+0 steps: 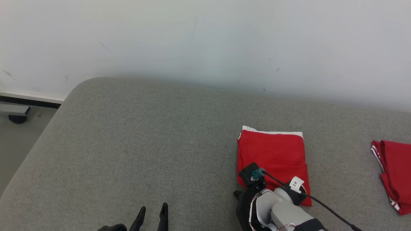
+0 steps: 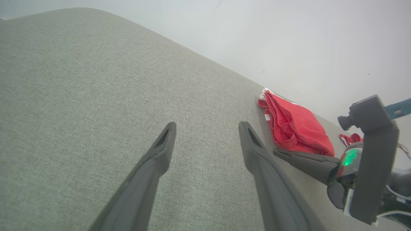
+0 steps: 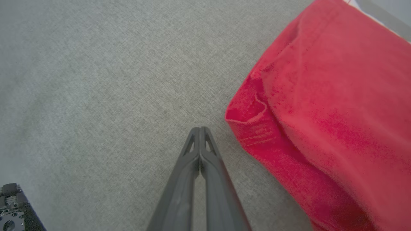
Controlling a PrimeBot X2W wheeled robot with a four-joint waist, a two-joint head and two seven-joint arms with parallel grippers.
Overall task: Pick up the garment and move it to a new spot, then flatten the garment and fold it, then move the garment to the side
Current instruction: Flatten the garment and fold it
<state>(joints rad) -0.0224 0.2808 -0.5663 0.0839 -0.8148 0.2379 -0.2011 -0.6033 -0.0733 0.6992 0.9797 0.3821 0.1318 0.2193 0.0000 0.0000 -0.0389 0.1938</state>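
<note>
If pushed sideways with right claw [image 3: 199,129] pressed together, empty, beside folded red garment [image 1: 273,154], may rumple folds; left claw [image 1: 153,208] spread.

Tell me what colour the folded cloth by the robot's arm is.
The cloth is red with a white edge, clearest in the head view.

The folded red garment [image 1: 273,154] has its near left corner covered by the right arm [image 1: 282,210]. A second red garment [image 1: 393,173] at the right is cut off by the picture's edge. Seen from the left wrist, most of it is hidden behind the right arm's camera mount [image 2: 372,154]. The left gripper [image 1: 153,207] is cut off below its fingers. On the floor [image 1: 19,154] at the far left, a dark object [image 1: 17,119] is too small to tell.
</note>
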